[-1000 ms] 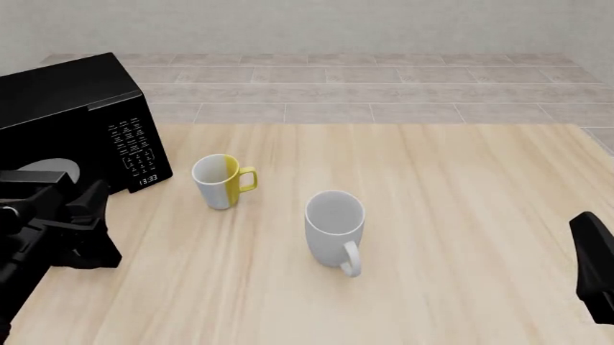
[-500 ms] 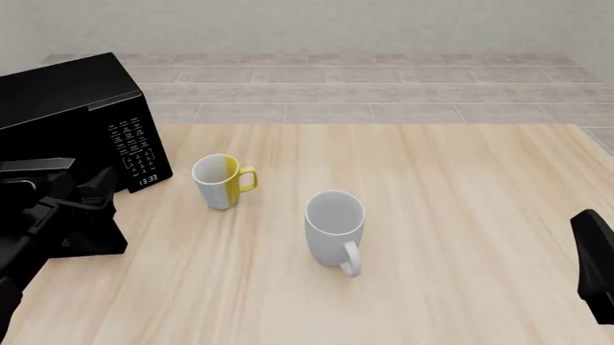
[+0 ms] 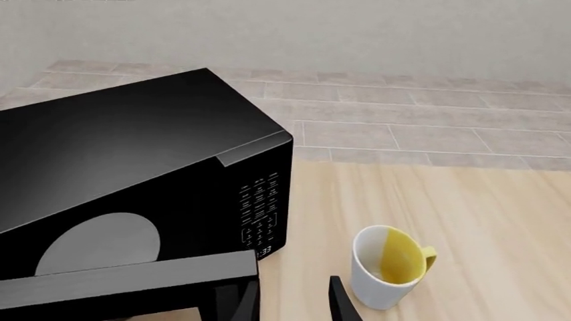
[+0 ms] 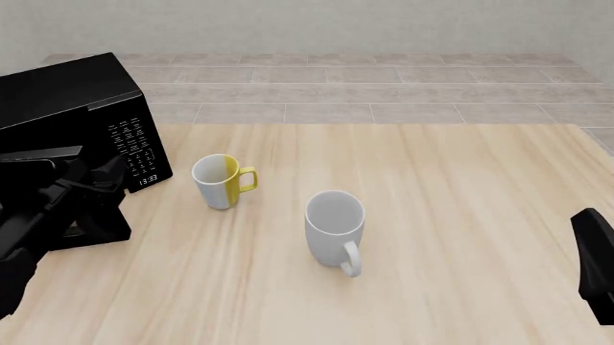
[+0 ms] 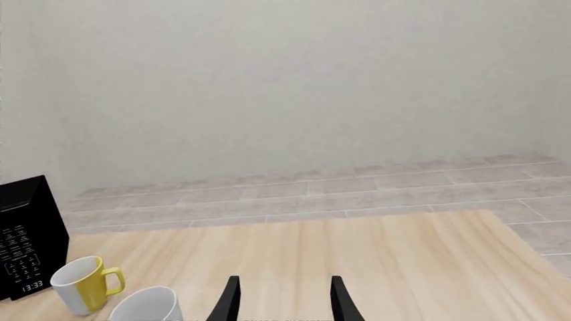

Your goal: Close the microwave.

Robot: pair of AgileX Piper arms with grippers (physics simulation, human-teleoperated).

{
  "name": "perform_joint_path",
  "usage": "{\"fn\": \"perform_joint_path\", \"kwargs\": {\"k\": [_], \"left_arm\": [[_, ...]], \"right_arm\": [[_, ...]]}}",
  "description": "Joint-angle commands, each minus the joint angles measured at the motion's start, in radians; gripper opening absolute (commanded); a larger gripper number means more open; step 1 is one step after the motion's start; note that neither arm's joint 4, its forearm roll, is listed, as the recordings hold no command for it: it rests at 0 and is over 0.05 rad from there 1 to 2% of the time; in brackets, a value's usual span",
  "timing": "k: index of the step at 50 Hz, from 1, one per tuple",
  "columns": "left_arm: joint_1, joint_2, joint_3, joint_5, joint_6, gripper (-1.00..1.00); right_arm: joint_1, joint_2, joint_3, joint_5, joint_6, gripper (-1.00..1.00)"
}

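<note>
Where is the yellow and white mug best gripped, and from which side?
Probably pinch the rim of the yellow and white mug from above, opposite the handle. It stands upright, mouth open, and its small handle sticks out rightward in the front view.

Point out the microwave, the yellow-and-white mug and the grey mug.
microwave [image 4: 139,147]: front view, on the keypad panel.
yellow-and-white mug [image 4: 217,182]: front view, on the outer wall below the rim.
grey mug [image 4: 332,230]: front view, on the outer wall below the rim.
</note>
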Motion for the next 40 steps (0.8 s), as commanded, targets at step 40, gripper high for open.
{"fn": "perform_joint_path", "kwargs": {"k": [40], "left_arm": [[0.108,0.238,-0.217,0.034,0.102,1.00]], "right_arm": [[0.000,0.000,0.027,-0.019,0.014,1.00]]}}
